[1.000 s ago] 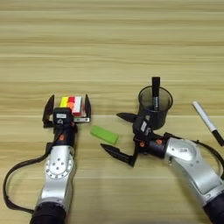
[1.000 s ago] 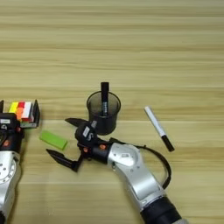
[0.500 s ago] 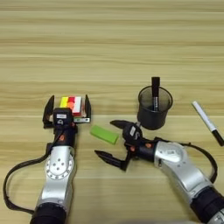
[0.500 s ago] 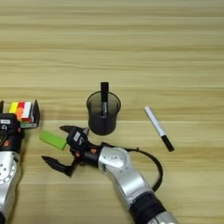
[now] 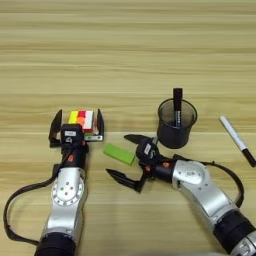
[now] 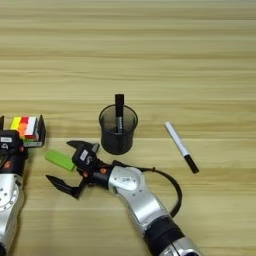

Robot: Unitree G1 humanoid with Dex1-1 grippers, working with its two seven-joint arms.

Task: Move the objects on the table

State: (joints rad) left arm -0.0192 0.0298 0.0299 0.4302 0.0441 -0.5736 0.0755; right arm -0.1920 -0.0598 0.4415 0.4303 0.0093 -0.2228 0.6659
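Right tool (image 5: 127, 161): spread, now moved left beside my flat bright-green rectangular block (image 5: 119, 153).
Left tool (image 5: 76, 126): unchanged, spread around small multicoloured puzzle cube (image 5: 82, 120).

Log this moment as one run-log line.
left end effector: open, straddling puzzle cube | right end effector: open, beside green block | white pen: on table, untouched

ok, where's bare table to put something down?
Free: the whole far table beyond the mesh cup, and the strip between cup and white pen. Crowded: near-left, where the left pincer brackets the puzzle cube and the open right pincer nears the green block.
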